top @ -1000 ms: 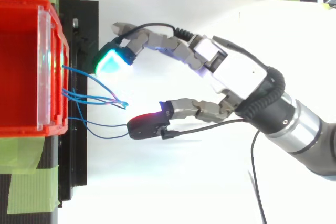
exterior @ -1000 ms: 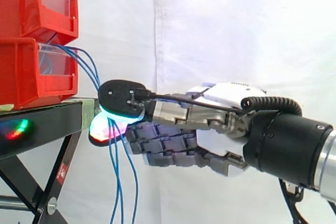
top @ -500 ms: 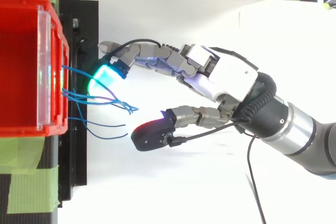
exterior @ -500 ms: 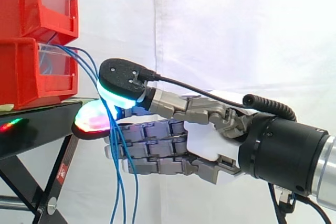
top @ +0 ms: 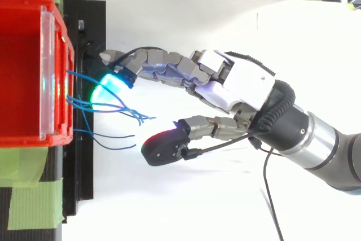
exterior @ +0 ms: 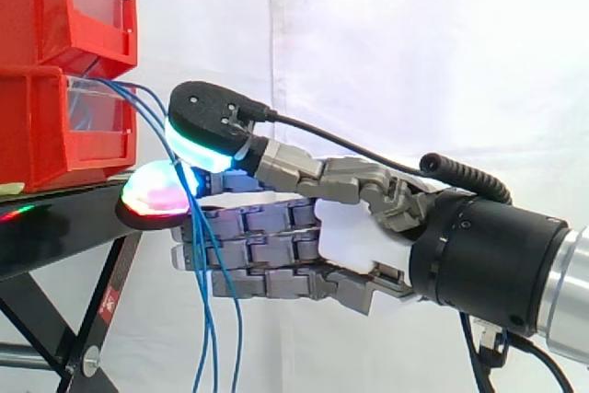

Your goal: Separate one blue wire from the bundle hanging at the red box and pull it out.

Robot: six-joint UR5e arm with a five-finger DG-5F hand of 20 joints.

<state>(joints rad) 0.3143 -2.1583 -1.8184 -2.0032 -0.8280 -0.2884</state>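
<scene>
Several thin blue wires (exterior: 206,319) come out of the lower red bin (exterior: 41,140) and hang past the stand's edge; from above their loops (top: 107,105) spread beside the bin's front (top: 62,83). My hand (exterior: 354,246) reaches in from the right at the bundle's height. Its fingers are nearly straight, and one glowing fingertip (exterior: 152,195) sits at the stand's edge beyond the wires. The black thumb pad (top: 163,146) stays on the near side, apart from them. The wires pass through the gap between thumb and fingers, and nothing is pinched.
A second red bin (exterior: 60,6) is stacked on the lower one. Both rest on a black stand (exterior: 64,227) with crossed legs, with green tape (top: 28,196) on its top. A white curtain hangs behind.
The hand has moved left toward the bin and risen slightly. Its fingers have stretched out past the wires, and the thumb has drawn back from the bundle.
</scene>
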